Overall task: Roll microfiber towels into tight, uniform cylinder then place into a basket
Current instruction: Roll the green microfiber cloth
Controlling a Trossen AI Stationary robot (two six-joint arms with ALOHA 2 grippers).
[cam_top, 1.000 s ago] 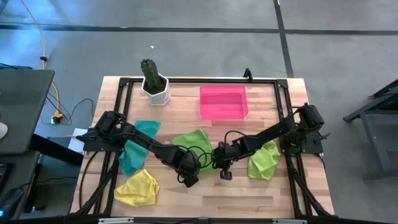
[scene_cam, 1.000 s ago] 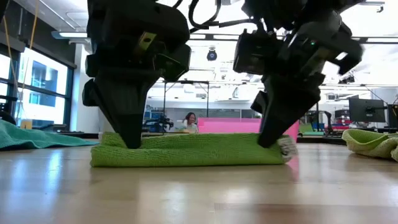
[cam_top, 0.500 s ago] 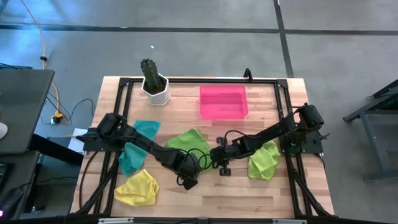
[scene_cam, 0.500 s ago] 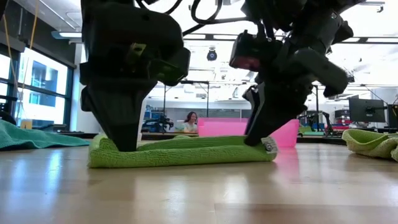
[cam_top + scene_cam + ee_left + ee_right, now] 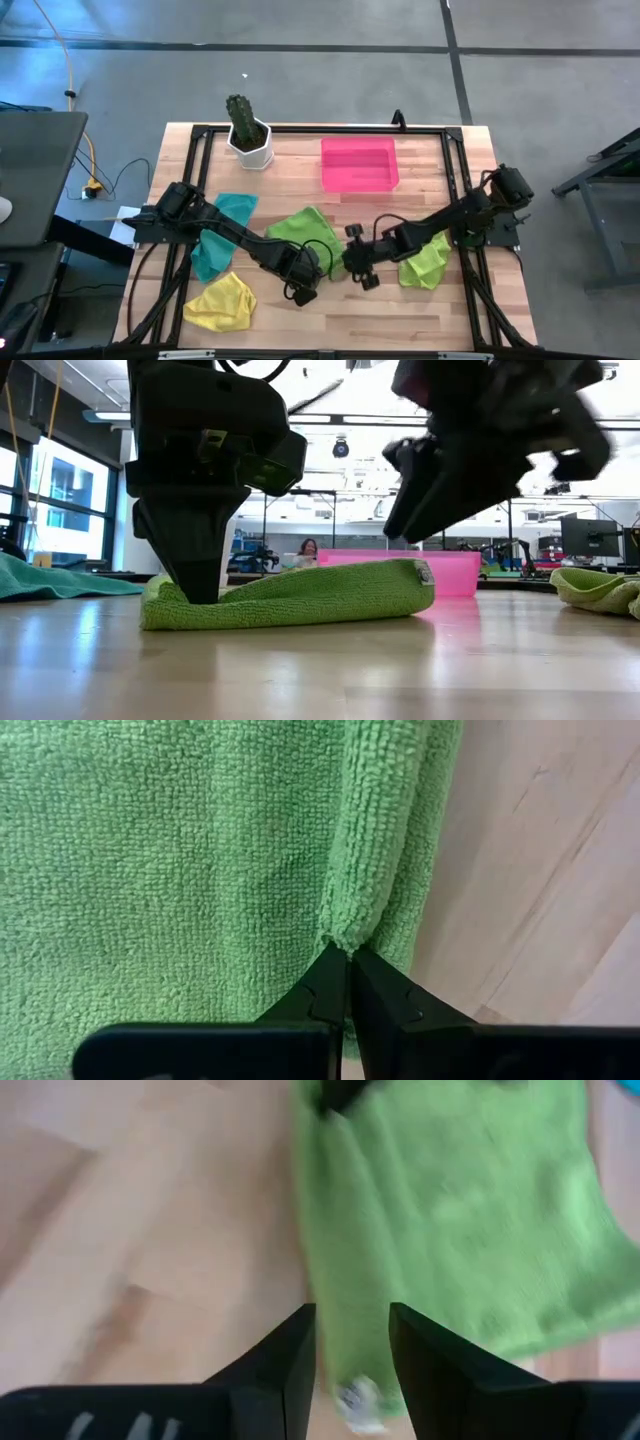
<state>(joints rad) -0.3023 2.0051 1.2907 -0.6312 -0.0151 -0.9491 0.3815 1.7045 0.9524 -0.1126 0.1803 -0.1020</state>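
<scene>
A lime green microfiber towel (image 5: 300, 232) lies mid-table with its near edge rolled into a low ridge (image 5: 300, 595). My left gripper (image 5: 198, 592) is shut on the ridge's left end. My right gripper (image 5: 350, 1350) hangs open above the ridge's right end (image 5: 415, 575), touching nothing. A second green towel (image 5: 425, 258) lies at the right, a teal one (image 5: 215, 238) at the left and a yellow one (image 5: 222, 300) at the near left. The pink basket (image 5: 360, 165) stands at the far side. My left gripper pinches the rolled fold of the green towel (image 5: 345, 925) between its two shut fingers, at the fold's left end. The fingers come from above, pointing down. The towel lies on the table, its flat part spread toward the far side.
A white pot with a cactus (image 5: 248, 138) stands at the far left corner. A black frame (image 5: 300, 128) runs round the table's edges. Bare wood shows along the near edge and between the basket and the green towel.
My right gripper has opened, let go of the right end of the rolled edge and risen. That freed end now bulges up higher than before. My left gripper stays shut on the left end.
</scene>
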